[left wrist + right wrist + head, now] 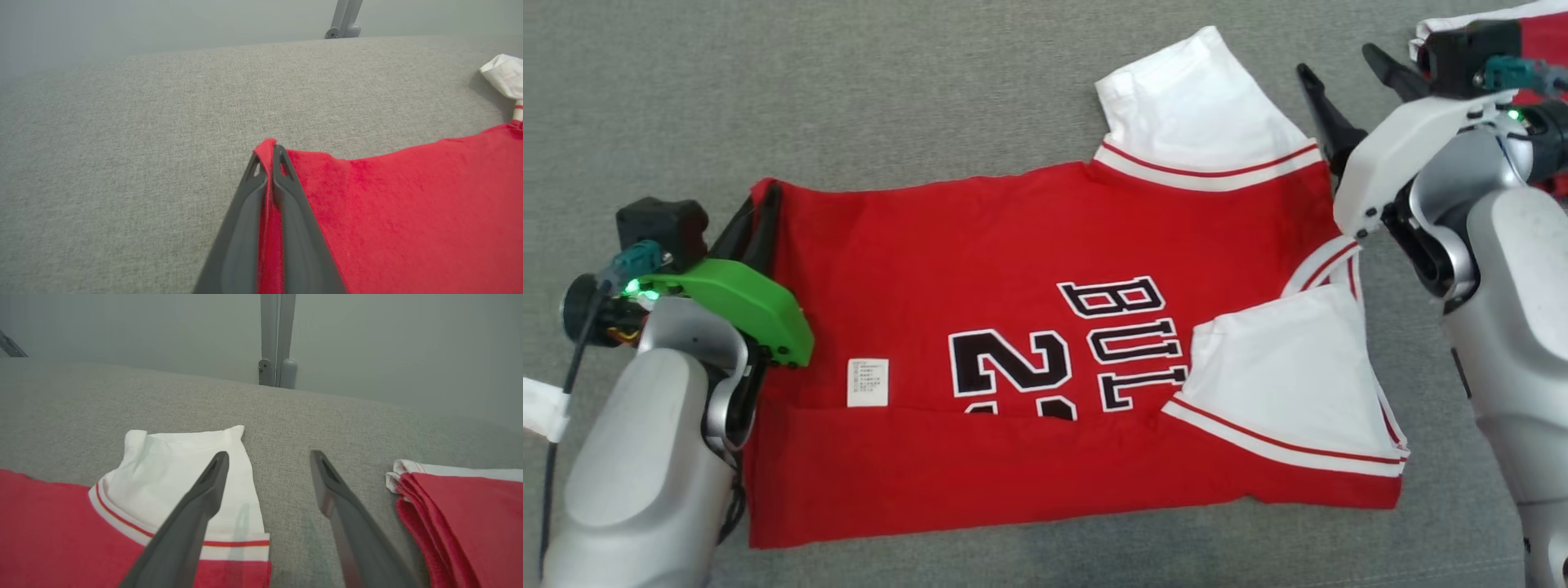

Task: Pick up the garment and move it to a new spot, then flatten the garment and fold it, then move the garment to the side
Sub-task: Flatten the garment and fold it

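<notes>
Broadly, we see a grey cloth-covered surface (931, 98) carrying everything. The red garment (1013, 245) lies spread across its middle, collar end toward the robot's right. We judge it partway through folding. Its near long edge is turned up over the front and the near white sleeve (1282, 367) is laid inward on the chest, while the far white sleeve (1201, 106) lies flat on the surface. A second, already folded red-and-white stack (470, 514) sits apart at the far right, probably marking the set-aside spot.

Our left gripper (267, 163) is clamped on the garment's far hem corner with red cloth pinched between its fingers, we think to carry that edge over for the next fold. Our right gripper (269, 455) is spread wide and holds nothing. One finger is over the far sleeve and the other over bare surface, likely ready to take the matching shoulder corner.

On the chest we read "BUL" (1135, 349), the rest covered by the sleeve. Beside it is a "2" (1009, 363) and a digit cut off by the fold. The small white label (867, 382) has print too fine for us to read.
</notes>
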Robot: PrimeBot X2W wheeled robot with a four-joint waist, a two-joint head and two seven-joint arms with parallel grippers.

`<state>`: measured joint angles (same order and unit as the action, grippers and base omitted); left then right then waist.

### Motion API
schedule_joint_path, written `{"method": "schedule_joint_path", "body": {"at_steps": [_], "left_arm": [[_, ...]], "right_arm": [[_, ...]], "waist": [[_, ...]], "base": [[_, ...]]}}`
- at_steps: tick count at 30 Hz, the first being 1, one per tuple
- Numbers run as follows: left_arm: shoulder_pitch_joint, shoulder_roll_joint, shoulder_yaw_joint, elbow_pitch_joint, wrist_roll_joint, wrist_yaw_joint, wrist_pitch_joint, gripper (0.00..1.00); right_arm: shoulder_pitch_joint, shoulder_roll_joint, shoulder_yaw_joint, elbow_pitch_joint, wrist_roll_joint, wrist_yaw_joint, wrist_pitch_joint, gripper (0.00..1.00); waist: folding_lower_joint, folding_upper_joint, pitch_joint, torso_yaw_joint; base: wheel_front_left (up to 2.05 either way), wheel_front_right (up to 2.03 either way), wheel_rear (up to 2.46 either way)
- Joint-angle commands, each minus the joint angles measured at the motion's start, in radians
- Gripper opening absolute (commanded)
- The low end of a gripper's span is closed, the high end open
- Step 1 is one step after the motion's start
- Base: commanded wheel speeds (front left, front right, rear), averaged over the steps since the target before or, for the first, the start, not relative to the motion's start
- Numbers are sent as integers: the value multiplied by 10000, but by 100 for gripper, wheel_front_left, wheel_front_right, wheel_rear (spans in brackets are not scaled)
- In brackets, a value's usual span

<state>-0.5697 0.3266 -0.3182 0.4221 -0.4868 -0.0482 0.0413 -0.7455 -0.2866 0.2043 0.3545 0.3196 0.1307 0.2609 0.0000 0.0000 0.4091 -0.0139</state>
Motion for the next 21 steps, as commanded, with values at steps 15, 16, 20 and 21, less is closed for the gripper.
{"method": "schedule_joint_path", "body": {"at_steps": [15,16,20,21], "left_arm": [[-344,-1076,-889,-91,311,-232,-1146,0],[-377,-1103,-906,-56,306,-224,-1183,0],[-449,-1150,-940,147,264,-237,-1340,0],[-469,-1165,-947,196,246,-239,-1387,0]], "right_arm": [[-2822,-289,273,4304,-150,0,1213,100],[-2940,-306,228,4512,-208,0,1177,100],[-3228,-259,137,5223,-433,0,1097,100],[-3255,-235,126,5364,-456,0,1066,97]], "waist": [[0,0,784,2254],[0,0,810,2288],[0,0,864,2331],[0,0,864,2328]], "base": [[0,0,0],[0,0,0],[0,0,0],[0,0,0]]}}
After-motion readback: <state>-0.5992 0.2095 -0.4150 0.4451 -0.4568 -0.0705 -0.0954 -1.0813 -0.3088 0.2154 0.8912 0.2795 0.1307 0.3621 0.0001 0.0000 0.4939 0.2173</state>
